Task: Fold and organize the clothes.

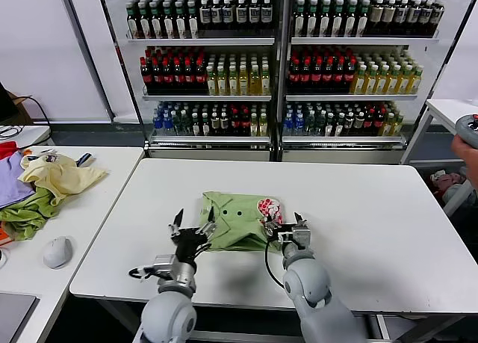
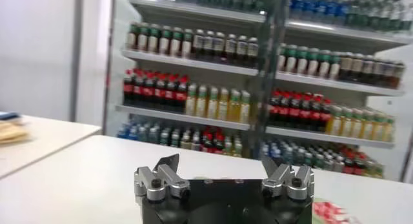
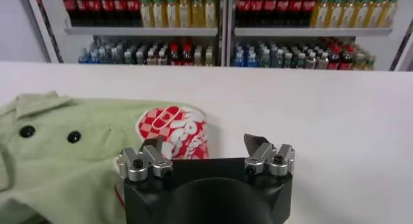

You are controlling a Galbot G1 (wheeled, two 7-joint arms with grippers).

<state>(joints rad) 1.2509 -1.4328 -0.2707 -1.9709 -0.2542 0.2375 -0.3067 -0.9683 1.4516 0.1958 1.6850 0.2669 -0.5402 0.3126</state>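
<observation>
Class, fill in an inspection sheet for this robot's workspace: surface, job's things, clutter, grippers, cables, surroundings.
Surface: white table, mostly bare.
Job's things: light green T-shirt folded into a bundle near the middle of the table, red-and-white print showing.
Clutter: garment heap and computer mouse on the side table.
Grippers: left gripper open at the shirt's left edge; right gripper open at its right edge.
Cables: black cable by the right arm.
Surroundings: bottle shelves behind.

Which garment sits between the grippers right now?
The light green T-shirt with the red-and-white print, on the main table between the open left gripper and right gripper; the other garments are heaped on the side table.
</observation>
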